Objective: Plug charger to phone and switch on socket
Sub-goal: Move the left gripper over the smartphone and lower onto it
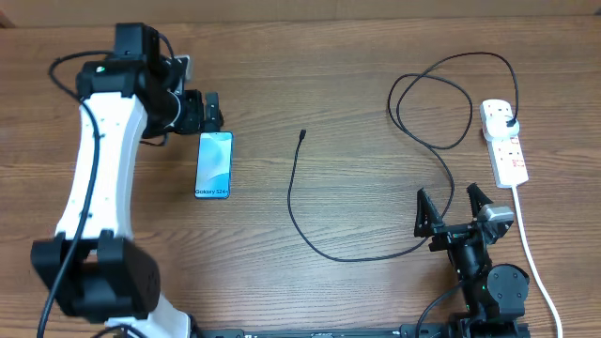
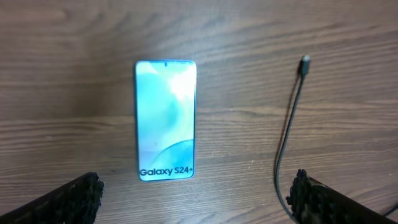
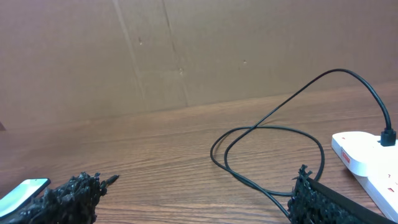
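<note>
Wood-grain tabletop (image 1: pixel 357 188) fills our overhead view, and a brown cardboard wall (image 3: pixel 186 50) stands behind it in the right wrist view.

We see the phone (image 1: pixel 214 165) lying flat and face up, left of centre. Its blue-teal screen is lit and reads "Galaxy S24+" at the end nearer the robot. In the left wrist view the phone (image 2: pixel 165 120) lies lengthwise between the two fingers but touches neither.

The black charger cable (image 1: pixel 289 192) lies to the phone's right. Its small connector tip (image 1: pixel 302 134) rests loose on the wood, apart from the phone. From there the cable curves toward the robot, swings right, loops twice and ends at a black plug (image 1: pixel 508 119) seated in the white power strip (image 1: pixel 504 141) at the far right. A thick white cord (image 1: pixel 531 244) trails from the strip toward the robot.

The left gripper (image 1: pixel 205 113) hangs just beyond the phone's far end with its jaws spread wide, holding nothing. The right gripper (image 1: pixel 454 208) sits near the strip, also spread and holding nothing. From overhead the cable crosses the gap between its fingers, and we cannot tell whether it touches them.
</note>
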Robot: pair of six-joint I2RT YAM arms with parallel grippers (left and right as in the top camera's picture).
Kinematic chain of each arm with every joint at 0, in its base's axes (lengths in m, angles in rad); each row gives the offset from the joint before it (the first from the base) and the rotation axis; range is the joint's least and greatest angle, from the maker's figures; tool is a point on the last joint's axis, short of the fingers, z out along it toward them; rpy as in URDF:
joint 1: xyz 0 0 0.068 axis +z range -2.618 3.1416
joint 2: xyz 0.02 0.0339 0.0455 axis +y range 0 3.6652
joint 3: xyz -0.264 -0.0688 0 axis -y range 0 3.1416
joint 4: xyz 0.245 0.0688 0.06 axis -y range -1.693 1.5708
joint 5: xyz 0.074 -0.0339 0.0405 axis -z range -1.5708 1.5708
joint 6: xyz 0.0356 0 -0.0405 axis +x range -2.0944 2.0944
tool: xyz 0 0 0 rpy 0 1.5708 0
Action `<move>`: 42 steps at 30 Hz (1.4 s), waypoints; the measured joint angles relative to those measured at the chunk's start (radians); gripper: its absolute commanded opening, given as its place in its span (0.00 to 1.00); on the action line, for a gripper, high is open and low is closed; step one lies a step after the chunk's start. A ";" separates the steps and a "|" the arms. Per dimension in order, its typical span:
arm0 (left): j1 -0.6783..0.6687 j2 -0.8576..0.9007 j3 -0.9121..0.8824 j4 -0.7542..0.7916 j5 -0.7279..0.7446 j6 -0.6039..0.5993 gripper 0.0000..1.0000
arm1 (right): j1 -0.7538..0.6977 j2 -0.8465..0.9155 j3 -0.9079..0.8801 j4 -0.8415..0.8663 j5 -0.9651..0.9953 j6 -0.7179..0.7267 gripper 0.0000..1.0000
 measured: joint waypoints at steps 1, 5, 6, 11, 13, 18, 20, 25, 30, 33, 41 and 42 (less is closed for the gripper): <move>0.000 0.014 0.000 -0.003 0.006 0.000 1.00 | 0.000 0.000 0.000 0.000 0.000 0.000 1.00; 0.000 0.058 0.000 -0.016 0.021 -0.001 1.00 | 0.000 0.000 0.000 0.001 0.000 0.000 1.00; 0.000 0.066 0.000 -0.015 0.024 -0.001 1.00 | 0.000 0.000 0.000 0.000 0.000 0.000 1.00; 0.000 0.094 0.000 0.029 0.024 -0.001 1.00 | 0.000 0.000 0.000 0.001 0.000 0.000 1.00; 0.000 0.105 0.001 0.043 0.024 -0.001 0.98 | 0.000 0.000 0.000 0.000 0.000 0.000 1.00; -0.001 0.147 0.002 0.041 -0.007 -0.004 0.95 | 0.000 0.000 0.000 0.001 0.000 0.000 1.00; -0.002 0.167 0.002 0.032 -0.028 -0.004 0.95 | 0.000 0.000 0.000 0.000 0.000 0.000 1.00; -0.006 0.222 0.002 0.027 -0.073 0.004 0.94 | 0.000 0.000 0.000 0.001 0.000 0.000 1.00; -0.023 0.272 0.003 0.032 -0.090 0.046 0.92 | 0.000 0.000 0.000 0.001 0.000 0.000 1.00; -0.035 0.308 0.004 0.032 -0.094 0.064 0.89 | 0.000 0.000 0.000 0.001 0.000 0.000 1.00; -0.076 0.398 0.004 0.031 -0.140 0.091 0.87 | 0.000 0.000 0.000 0.000 0.000 0.000 1.00; -0.082 0.404 0.004 0.032 -0.147 0.093 0.88 | 0.000 0.000 0.000 0.000 0.000 0.000 1.00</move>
